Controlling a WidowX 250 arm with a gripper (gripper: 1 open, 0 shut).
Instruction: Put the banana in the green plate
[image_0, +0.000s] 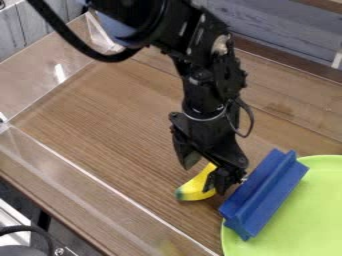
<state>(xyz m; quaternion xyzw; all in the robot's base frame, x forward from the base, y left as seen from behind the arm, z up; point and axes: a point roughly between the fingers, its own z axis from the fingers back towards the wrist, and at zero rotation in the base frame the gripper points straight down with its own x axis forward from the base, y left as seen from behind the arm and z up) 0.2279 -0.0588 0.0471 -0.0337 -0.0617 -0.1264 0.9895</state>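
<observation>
The small yellow banana (197, 187) lies on the wooden table, partly covered by my gripper (211, 168). The black gripper points straight down, open, with one finger on each side of the banana's upper end. I cannot tell whether the fingers touch the fruit. The bright green plate (305, 215) fills the lower right corner, only partly in view. A blue rectangular block (265, 192) leans between the banana and the plate, overlapping the plate's rim.
A clear plastic wall (54, 60) borders the table on the left and front. Wood surface stretches left of the banana. The arm (187, 50) reaches down from the top of the view.
</observation>
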